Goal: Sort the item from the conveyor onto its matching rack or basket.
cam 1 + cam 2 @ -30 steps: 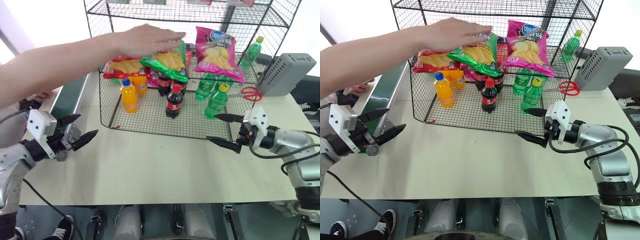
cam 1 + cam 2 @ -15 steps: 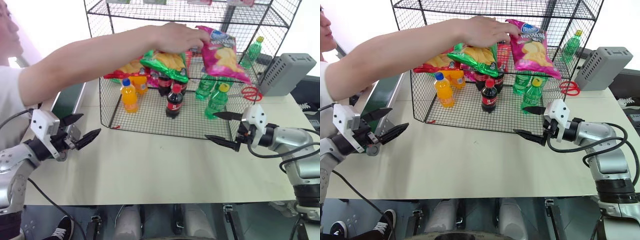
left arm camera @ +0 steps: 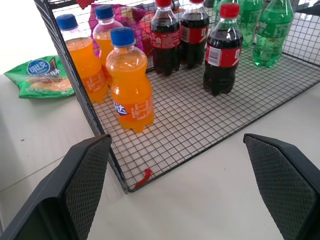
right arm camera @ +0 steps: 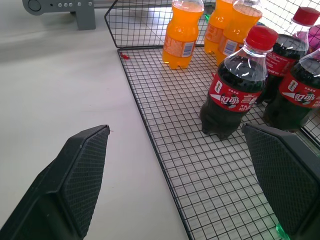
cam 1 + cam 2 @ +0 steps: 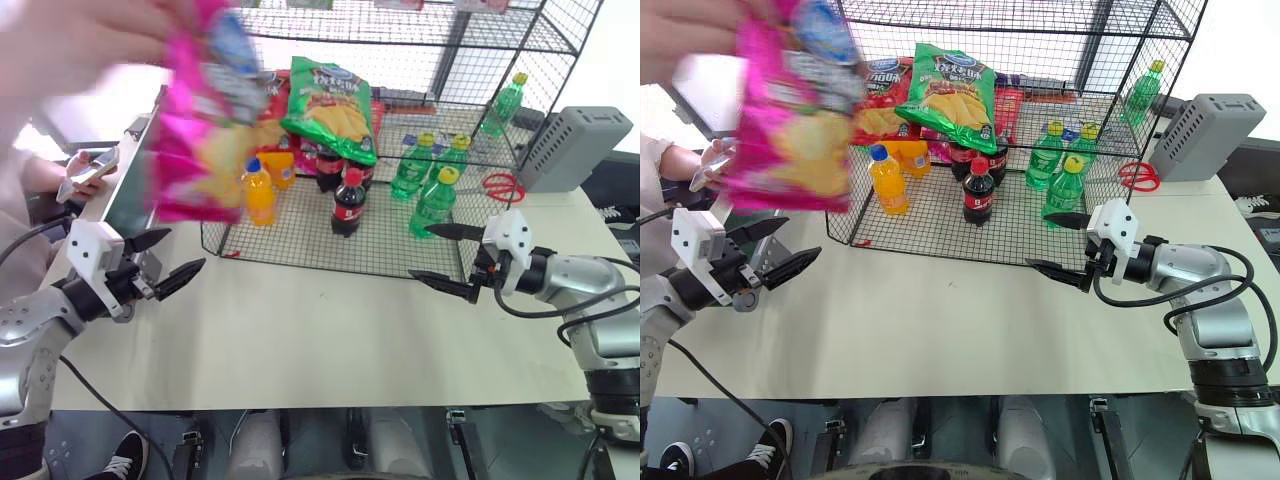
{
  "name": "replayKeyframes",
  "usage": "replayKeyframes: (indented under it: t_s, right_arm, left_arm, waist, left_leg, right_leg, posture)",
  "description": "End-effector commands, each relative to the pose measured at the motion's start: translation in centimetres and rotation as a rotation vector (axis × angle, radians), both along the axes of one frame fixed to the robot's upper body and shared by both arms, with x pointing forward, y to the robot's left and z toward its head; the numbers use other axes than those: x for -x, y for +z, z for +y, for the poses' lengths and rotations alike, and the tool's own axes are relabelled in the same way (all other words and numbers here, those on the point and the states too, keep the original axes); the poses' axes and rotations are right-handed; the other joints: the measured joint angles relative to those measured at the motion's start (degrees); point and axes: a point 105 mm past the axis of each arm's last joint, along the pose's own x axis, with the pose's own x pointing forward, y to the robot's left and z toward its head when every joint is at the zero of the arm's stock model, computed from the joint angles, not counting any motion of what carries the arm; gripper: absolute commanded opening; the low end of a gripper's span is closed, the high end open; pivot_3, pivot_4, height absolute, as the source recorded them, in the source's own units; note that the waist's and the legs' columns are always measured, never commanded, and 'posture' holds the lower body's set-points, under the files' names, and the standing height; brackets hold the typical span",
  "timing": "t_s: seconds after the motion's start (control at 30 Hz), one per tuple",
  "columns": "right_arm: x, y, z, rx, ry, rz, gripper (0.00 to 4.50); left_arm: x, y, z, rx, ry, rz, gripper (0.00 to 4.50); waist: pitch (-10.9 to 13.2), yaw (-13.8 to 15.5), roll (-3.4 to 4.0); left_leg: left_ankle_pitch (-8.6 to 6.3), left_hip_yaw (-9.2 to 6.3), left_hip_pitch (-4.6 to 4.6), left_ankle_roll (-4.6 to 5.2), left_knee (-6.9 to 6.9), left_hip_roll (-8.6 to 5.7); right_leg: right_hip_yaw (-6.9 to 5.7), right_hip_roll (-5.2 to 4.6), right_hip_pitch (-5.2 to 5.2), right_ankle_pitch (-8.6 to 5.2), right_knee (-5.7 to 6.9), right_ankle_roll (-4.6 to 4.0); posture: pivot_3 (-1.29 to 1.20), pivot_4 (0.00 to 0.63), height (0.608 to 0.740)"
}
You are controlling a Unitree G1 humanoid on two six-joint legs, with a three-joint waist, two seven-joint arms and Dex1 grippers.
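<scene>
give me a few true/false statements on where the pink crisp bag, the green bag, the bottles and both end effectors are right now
1. A person's hand holds the pink crisp bag in the air, outside the black wire rack. True.
2. The left end effector is shut on the pink crisp bag. False: it is open and empty, over the table.
3. The green crisp bag lies on a shelf in the rack. True.
4. The right end effector grips a green bottle. False: it is open, holding nothing, in front of the rack.
5. The orange bottles stand on the rack's bottom mesh. True.
</scene>
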Motion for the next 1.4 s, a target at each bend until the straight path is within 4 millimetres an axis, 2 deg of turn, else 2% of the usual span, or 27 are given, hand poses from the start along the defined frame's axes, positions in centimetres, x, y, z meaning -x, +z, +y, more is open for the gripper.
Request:
replayKeyframes:
  t_s: [0.03, 0.57, 0.77, 1.07, 1.4]
  right_arm:
    - [0.0, 1.6, 0.7, -0.053, 0.027, -0.043, 4.42]
    - [-0.1, 1.6, 1.3, -0.042, 0.049, -0.043, 4.42]
    - [-0.2, 1.6, 1.3, -0.045, 0.046, -0.043, 4.42]
    - [-0.2, 1.5, 1.5, -0.040, 0.054, -0.044, 4.42]
    - [-0.3, 1.2, 2.0, -0.038, 0.073, -0.044, 4.42]
  left_arm:
    - [0.1, 0.9, 0.1, -0.015, 0.004, -0.043, 4.50]
    - [0.4, 0.4, 0.3, -0.029, 0.000, 0.003, 4.50]
    - [1.5, -0.4, 0.5, 0.017, -0.056, 0.048, 4.50]
    - [2.6, 0.0, 0.9, 0.096, -0.095, 0.078, 4.50]
    - [2.2, 0.6, 1.3, 0.048, -0.054, 0.005, 4.50]
  waist:
    - [0.00, -0.05, 0.00]
    - [0.00, -0.01, 0.00]
    - [0.00, -0.05, 0.00]
    - [0.00, -0.02, 0.00]
    - [0.00, -0.03, 0.00]
  left_leg:
    - [0.00, 0.00, 0.00, 0.00, 0.00, 0.00]
    - [0.00, 0.00, 0.00, 0.00, 0.00, 0.00]
    - [0.00, 0.00, 0.01, 0.00, 0.00, 0.00]
    - [0.00, 0.00, 0.01, 0.00, 0.01, 0.00]
    - [0.00, 0.00, 0.01, 0.00, 0.01, 0.01]
  right_leg:
    - [0.00, 0.00, 0.00, 0.00, 0.00, 0.00]
    - [0.00, 0.00, 0.00, 0.00, 0.01, 0.00]
    - [0.00, 0.00, 0.00, 0.00, 0.01, 0.00]
    - [0.00, -0.01, 0.00, 0.00, 0.01, 0.00]
    - [0.00, 0.00, 0.00, 0.00, 0.01, 0.00]
  posture:
    - [0.00, 0.150, 0.740]
    - [0.00, 0.150, 0.740]
    - [0.00, 0.150, 0.740]
    - [0.00, 0.150, 0.740]
    - [0.00, 0.150, 0.740]
